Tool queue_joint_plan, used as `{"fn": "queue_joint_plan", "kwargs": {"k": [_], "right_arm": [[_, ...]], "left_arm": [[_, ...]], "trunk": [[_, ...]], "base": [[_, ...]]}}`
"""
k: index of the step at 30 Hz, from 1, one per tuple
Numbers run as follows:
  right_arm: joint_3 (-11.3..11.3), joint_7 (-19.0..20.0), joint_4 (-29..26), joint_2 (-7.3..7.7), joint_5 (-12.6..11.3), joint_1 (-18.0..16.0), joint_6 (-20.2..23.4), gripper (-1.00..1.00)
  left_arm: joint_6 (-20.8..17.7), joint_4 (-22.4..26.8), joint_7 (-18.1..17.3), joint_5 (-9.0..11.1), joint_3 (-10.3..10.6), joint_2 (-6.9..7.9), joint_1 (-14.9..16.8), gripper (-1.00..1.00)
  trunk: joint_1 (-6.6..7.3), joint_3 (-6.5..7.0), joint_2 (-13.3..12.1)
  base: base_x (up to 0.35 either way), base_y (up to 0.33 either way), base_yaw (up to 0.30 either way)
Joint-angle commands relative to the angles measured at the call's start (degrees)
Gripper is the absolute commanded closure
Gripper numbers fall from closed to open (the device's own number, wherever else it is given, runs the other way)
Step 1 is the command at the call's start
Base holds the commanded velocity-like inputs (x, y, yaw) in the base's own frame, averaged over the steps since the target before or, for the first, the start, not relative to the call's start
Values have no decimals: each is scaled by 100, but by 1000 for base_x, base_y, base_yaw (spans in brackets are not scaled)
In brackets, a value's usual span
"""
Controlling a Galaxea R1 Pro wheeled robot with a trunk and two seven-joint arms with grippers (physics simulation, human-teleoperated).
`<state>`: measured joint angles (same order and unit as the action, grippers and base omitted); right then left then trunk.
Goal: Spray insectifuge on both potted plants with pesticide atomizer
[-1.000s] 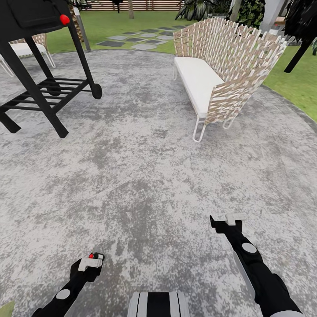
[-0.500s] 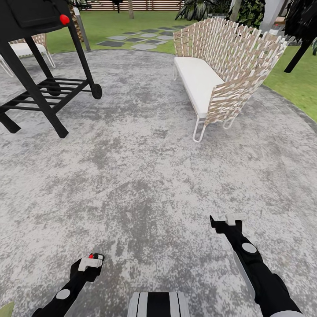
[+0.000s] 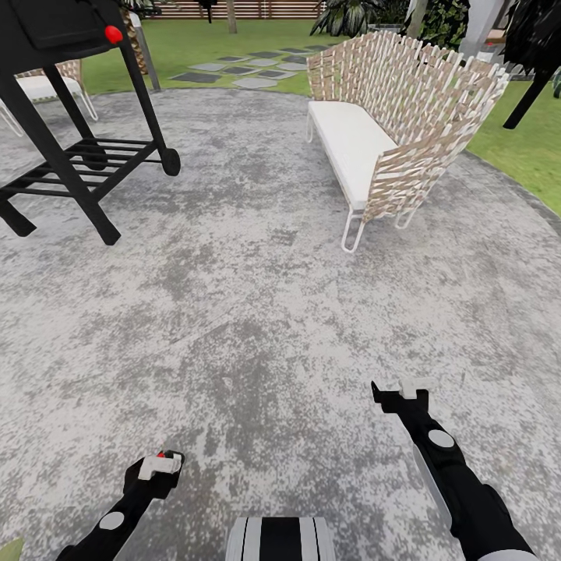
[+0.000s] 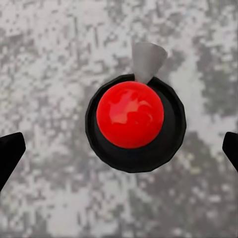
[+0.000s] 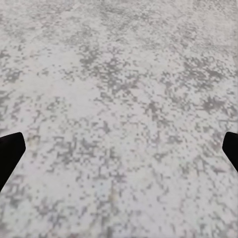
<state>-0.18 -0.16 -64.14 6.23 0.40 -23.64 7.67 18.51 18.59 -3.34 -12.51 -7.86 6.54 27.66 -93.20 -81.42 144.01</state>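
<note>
The pesticide atomizer (image 4: 130, 121) stands on the mottled grey patio (image 3: 257, 296) of the garden. From above it is a black round body with a red cap and a grey nozzle. My left gripper (image 4: 120, 148) is open right over it, one black fingertip (image 4: 10, 151) on each side and apart from it. In the head view that gripper (image 3: 160, 461) covers the atomizer (image 3: 163, 454) except for a red speck. My right gripper (image 3: 405, 387) hangs open over bare patio (image 5: 119, 99). The potted plants are out of view.
A black grill cart (image 3: 70, 164) stands at the far left. A woven sofa with a white cushion (image 3: 389, 132) stands at the far right. Behind them lie lawn (image 3: 195, 39), stepping stones (image 3: 234, 70) and a slatted fence (image 3: 234, 8).
My left gripper has come down slightly over the atomizer and hides more of it in the head view. The right arm has not moved.
</note>
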Motion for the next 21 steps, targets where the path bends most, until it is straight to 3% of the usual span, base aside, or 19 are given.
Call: {"fn": "queue_joint_plan", "kwargs": {"k": [1, 21], "right_arm": [[0, -2, -10, 1, 4, -1, 33, -100], [0, -2, -7, 1, 4, -1, 33, -100]], "left_arm": [[20, -3, -35, -41, -48, -3, 3, -100], [38, 2, -35, -38, -48, -10, 3, -100]], "trunk": [[1, -3, 1], [1, -3, 1]], "base": [[6, 0, 0], [0, 0, 0]]}}
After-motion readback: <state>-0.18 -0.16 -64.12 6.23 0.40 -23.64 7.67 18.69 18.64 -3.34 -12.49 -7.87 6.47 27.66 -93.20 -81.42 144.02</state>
